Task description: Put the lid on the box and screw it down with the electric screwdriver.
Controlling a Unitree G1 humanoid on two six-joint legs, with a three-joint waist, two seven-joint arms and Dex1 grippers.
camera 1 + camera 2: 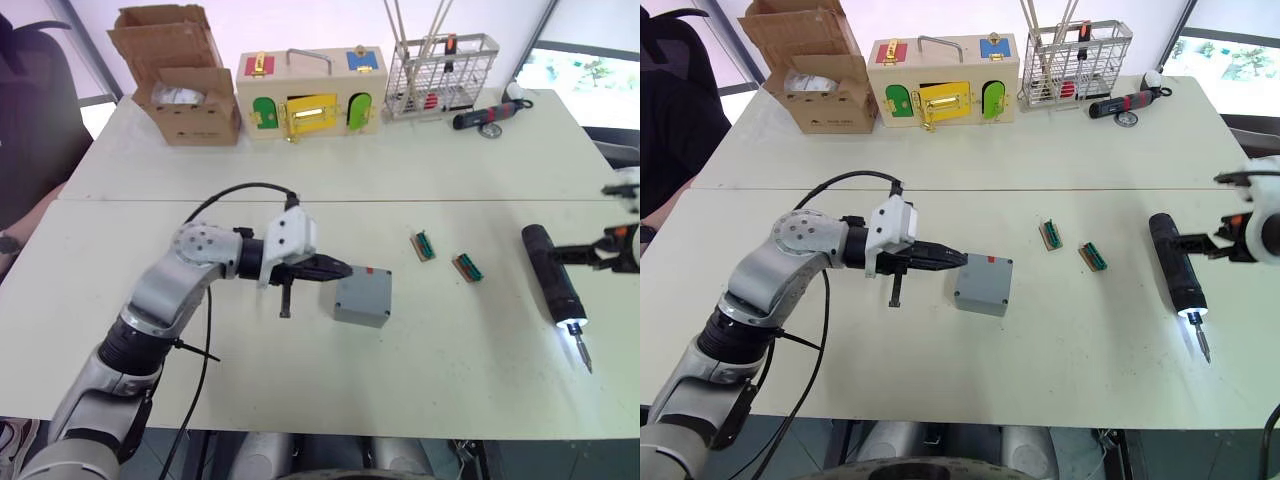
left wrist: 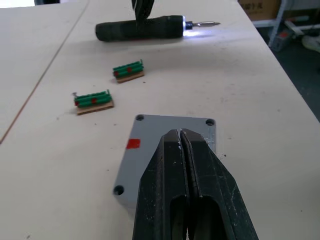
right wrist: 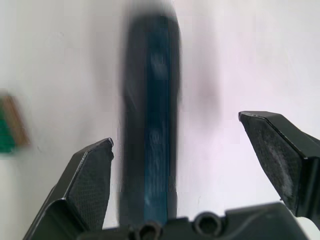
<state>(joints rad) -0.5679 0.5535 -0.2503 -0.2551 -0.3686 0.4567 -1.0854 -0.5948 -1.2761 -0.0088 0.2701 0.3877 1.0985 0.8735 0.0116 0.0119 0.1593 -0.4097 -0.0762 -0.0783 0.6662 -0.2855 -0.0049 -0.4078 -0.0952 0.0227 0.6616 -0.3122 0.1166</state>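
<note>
Box: we see the box near the middle of the front table with the lid already seated on top, a red mark on it, screw holes at the corners.
Left gripper: our left gripper has its fingers pressed together, holding nothing, tips in the air above the lid's left edge.
Box handling: rigid plastic, light, we judge it apt to slide on the smooth table if pushed from the side; pressing straight down suits it better.
Terminal blocks: two small green pieces lie between the box and the tool, apart from both.
Electric screwdriver: the electric screwdriver lies flat toward the right edge, bit pointing to the front, its tip light on.
Screwdriver handling: stiff, smooth, round, probably the heaviest item here, so it may roll; we would take it mid-barrel, clear of the thin bit.
Right gripper: our right gripper is spread wide, its fingers straddling the barrel, not yet closed on it.
</note>
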